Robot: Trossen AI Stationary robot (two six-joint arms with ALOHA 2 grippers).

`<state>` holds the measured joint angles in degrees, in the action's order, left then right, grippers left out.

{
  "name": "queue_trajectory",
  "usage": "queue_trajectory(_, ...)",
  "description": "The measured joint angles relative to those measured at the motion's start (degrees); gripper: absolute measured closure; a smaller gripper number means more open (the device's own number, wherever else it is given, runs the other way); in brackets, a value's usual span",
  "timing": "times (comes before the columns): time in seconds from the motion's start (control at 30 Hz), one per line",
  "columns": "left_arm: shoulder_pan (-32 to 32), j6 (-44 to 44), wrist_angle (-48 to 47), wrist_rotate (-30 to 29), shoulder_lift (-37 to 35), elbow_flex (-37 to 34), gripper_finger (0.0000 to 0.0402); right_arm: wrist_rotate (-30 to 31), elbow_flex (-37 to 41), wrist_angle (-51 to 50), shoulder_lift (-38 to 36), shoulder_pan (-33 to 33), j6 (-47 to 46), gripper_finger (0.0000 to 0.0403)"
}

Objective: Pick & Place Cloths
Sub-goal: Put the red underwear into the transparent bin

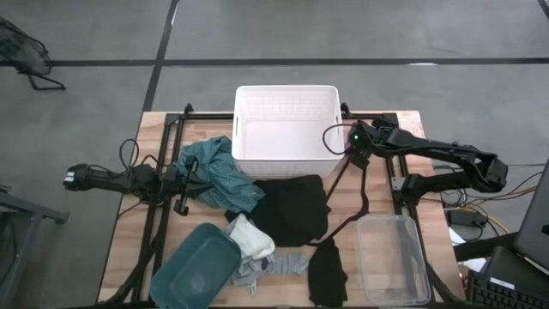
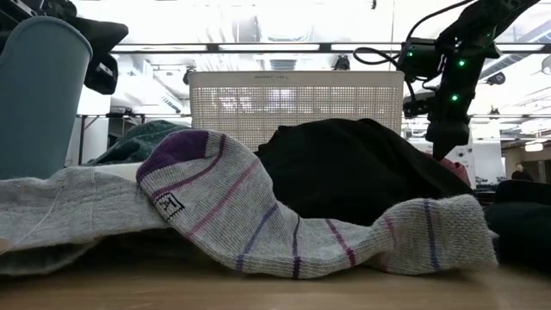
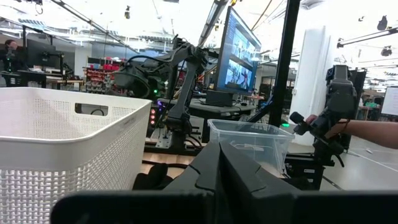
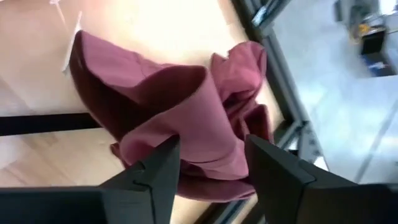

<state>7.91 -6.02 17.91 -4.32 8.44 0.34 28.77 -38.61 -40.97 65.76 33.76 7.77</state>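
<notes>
Striped grey sock foremost; right hand open above maroon cloth.

Basket wall beside right gripper (fingers apart)

This is a robotics lab or research workshop. The pale wooden table stands on a bare grey concrete floor marked with dark lines, and loose cables trail off its edge. The left wrist view looks into a large open hall with exposed ceiling ducts and strip lights, a tall bright computer monitor, a second dark robot arm on another bench, and a person's forearm holding a dark handheld controller.
</notes>
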Motion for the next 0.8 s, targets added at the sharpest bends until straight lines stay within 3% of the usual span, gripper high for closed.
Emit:
queue_trajectory(0.13,-0.01,0.00,0.00,0.02,0.01,0.00,0.0383,-0.60,-0.08,-0.16,0.00,1.42,0.01,0.0283)
queue_trajectory(0.3,0.01,0.00,0.00,0.00,0.01,0.00,0.0385,-0.47,-0.69,-0.38,0.00,1.56,-1.02,0.0379)
queue_trajectory(0.53,-0.01,0.00,0.00,0.00,0.00,0.00,0.0384,2.27,-4.63,-3.49,0.00,1.55,-3.66,0.0393)
queue_trajectory(0.8,-0.01,0.00,0.00,0.01,0.00,0.00,0.0383,3.21,-15.56,-17.39,-0.13,1.49,-11.35,0.0394)
